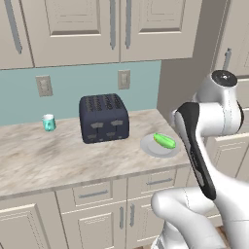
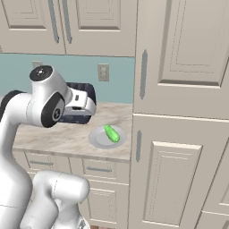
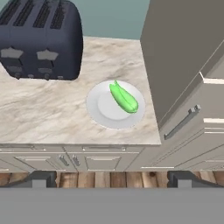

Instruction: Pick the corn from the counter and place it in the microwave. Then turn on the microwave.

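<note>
The corn [image 1: 164, 141] [image 2: 111, 133] [image 3: 124, 98], a small bright green cob, lies on a round white plate [image 1: 148, 146] [image 2: 96, 139] [image 3: 98, 109] at the right end of the beige marbled counter [image 1: 58, 155] [image 2: 58, 134] [image 3: 43, 105]. My gripper [image 3: 111, 179] hangs out in front of the counter's edge, well above and short of the corn. It is open, with its two dark fingertips [image 3: 41, 179] far apart and nothing between them. The microwave is out of view.
A dark toaster [image 1: 103, 117] [image 3: 41, 39] stands just left of the plate. A small teal cup [image 1: 48, 122] sits further left by the wall. A tall cream cabinet [image 2: 179, 112] [image 3: 183, 52] closes off the counter's right end, close beside the plate. Upper cabinets hang overhead.
</note>
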Tool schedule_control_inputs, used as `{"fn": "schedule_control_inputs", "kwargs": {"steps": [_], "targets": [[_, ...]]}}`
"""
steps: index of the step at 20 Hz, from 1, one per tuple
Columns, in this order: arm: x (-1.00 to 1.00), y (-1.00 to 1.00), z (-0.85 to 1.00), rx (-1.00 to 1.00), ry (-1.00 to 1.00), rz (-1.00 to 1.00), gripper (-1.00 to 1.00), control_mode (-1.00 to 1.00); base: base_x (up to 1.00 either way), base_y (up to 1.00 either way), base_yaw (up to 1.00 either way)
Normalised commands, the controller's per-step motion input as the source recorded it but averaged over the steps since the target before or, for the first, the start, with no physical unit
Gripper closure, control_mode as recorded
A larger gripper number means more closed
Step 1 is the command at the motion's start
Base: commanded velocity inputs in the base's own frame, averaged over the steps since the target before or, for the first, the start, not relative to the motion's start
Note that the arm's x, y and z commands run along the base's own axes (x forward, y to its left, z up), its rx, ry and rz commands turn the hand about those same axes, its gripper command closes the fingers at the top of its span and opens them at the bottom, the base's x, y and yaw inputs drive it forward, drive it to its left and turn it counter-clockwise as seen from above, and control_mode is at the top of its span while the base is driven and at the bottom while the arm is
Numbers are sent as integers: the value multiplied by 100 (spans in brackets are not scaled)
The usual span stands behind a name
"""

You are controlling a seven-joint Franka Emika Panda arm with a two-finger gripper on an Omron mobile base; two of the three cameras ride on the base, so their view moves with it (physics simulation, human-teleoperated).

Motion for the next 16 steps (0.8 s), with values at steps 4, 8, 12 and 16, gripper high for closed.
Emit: {"fn": "schedule_control_inputs", "kwargs": {"steps": [4,8,12,16], "targets": [[0,0,-16,-7,3,3,-100,-100,0,0,0],[0,0,-16,-8,3,3,-100,-100,0,0,0],[4,0,-17,-9,1,6,-100,-100,0,0,0],[13,0,-16,-8,3,8,-100,-100,0,0,0]]}}
